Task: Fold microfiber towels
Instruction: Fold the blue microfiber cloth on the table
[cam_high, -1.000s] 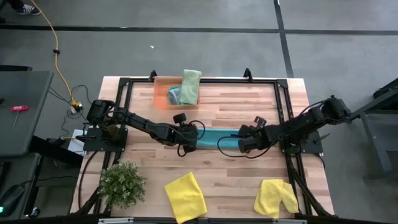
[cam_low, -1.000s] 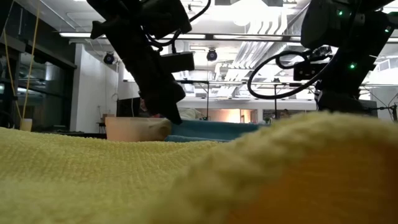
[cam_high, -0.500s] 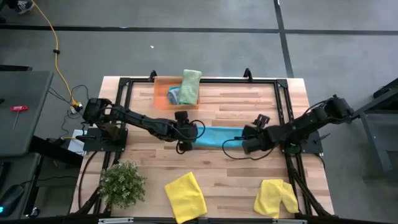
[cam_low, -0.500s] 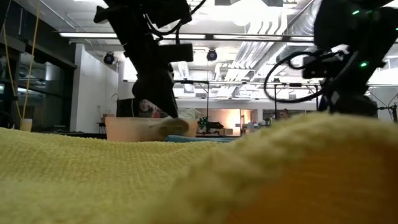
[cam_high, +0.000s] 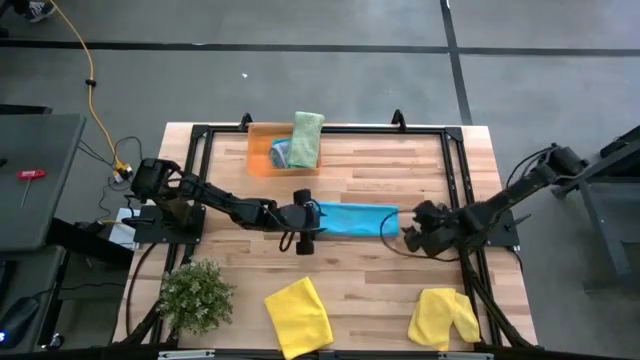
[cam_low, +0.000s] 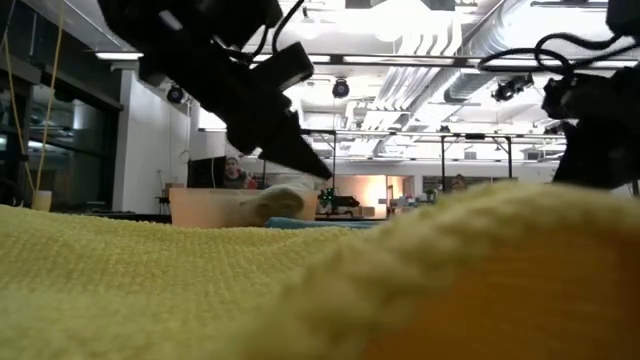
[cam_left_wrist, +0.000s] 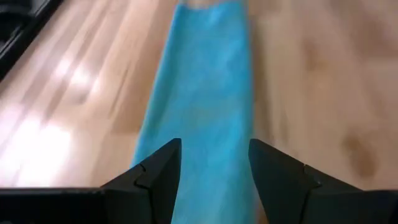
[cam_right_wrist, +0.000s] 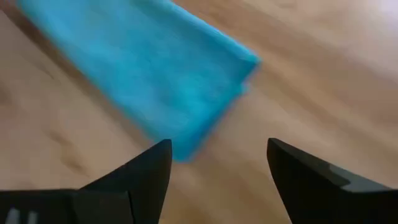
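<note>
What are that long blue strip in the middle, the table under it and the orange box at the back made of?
The folded teal-blue towel looks like soft matte cloth, probably microfiber: its edges lie limp and flat. The table appears to be pale wood planks with visible grain and a slight sheen. The flat orange tray seems to be thin, slightly see-through plastic, though that is less certain.

Even overhead light, blurred wrist views.
</note>
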